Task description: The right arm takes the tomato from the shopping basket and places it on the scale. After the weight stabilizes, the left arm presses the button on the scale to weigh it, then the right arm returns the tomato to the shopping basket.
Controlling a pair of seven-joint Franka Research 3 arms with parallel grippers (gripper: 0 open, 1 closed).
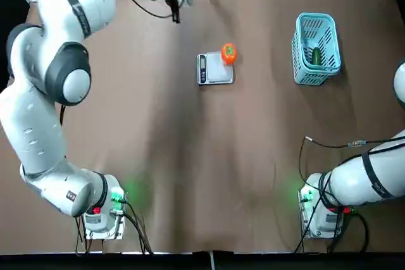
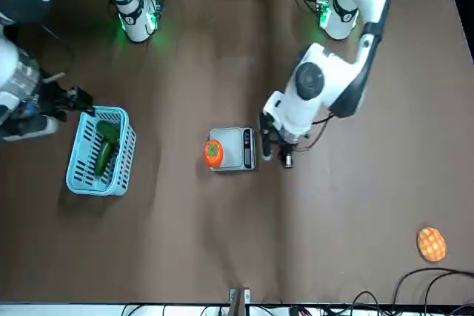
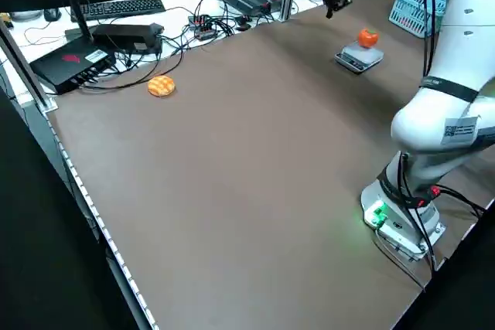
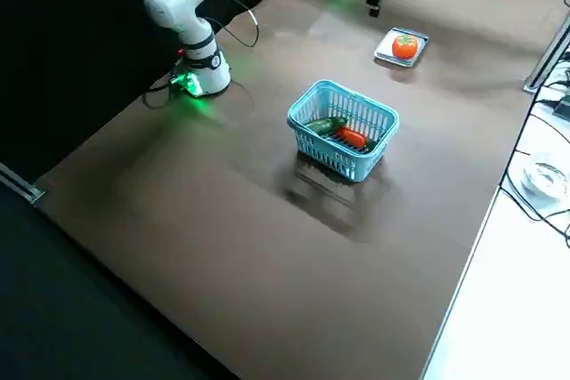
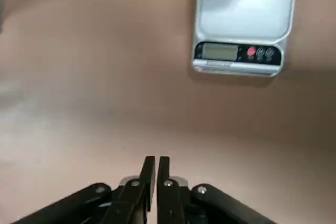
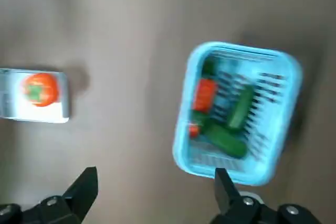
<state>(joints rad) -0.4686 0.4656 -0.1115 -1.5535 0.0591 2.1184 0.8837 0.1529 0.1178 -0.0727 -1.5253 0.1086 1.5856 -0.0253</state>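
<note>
The left arm's dark two-finger gripper (image 5: 156, 161) hangs near the display side of the scale, its fingers drawn narrow, almost together; the right arm's dark two-finger gripper (image 6: 156, 177) is held wide, near the shopping basket, with bare space between its fingers. Around them, the light-blue plastic lattice basket (image 1: 316, 49) stands on the brown table (image 2: 341, 212), holding green vegetables (image 6: 226, 139) and orange-red pieces (image 6: 205, 95); well apart, on the robot's left, lies a flat orange-yellow waffle-like disc (image 2: 431, 244), with black cables (image 2: 415, 271) near it.

Nearer the left gripper sits the small silver-grey scale (image 1: 218, 77); its dark display strip (image 5: 238, 53), with a red round button (image 5: 251, 51), lies between that gripper and the tomato. The small round orange-red tomato (image 1: 228, 54), green at the stem, rests on the scale's plate, near the left gripper and touching neither hand; from the right gripper, it lies beside the basket, towards the robot's left.
</note>
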